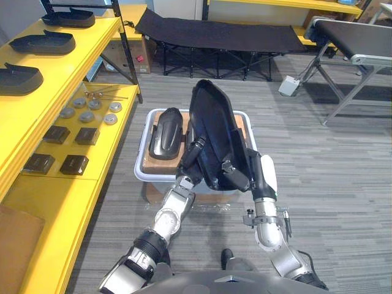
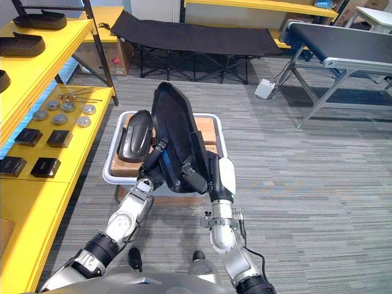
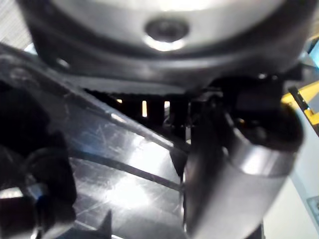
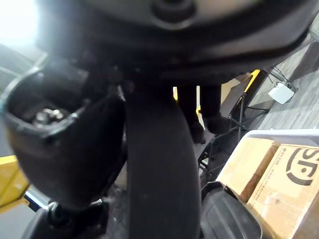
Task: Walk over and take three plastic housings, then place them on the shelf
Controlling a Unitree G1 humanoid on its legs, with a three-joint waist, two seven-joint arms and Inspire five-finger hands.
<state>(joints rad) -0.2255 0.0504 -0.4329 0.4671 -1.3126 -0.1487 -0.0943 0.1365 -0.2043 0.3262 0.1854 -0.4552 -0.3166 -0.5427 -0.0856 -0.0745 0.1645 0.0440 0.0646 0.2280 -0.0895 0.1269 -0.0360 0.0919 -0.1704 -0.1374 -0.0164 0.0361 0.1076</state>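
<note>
Nearest the robot, both hands grip one large black plastic housing (image 1: 211, 119), which is lifted and tilted nearly upright. The left hand (image 1: 195, 153) has its fingers clenched on the housing's left edge. The right hand (image 1: 236, 176) has its fingers wrapped over the lower right edge. In the left wrist view its glossy, scratched inner face sits right against that hand.

Just below and behind it, a white bin (image 1: 139, 168) stands on the grey carpeted floor. It holds cardboard boxes (image 1: 240, 124), and a second housing (image 1: 166, 133) lies on top of them at the left.

Beside the bin on the robot's left runs a yellow shelf (image 1: 104, 153). Its lower level carries small black blocks (image 1: 73, 164) and round metal discs (image 1: 86, 116). Its upper level bears three more housings (image 1: 18, 79) in a row.

Farther off, a black folding cot (image 1: 214, 33) stands against the wall, and a conveyor (image 1: 361, 37) stands at the right.
</note>
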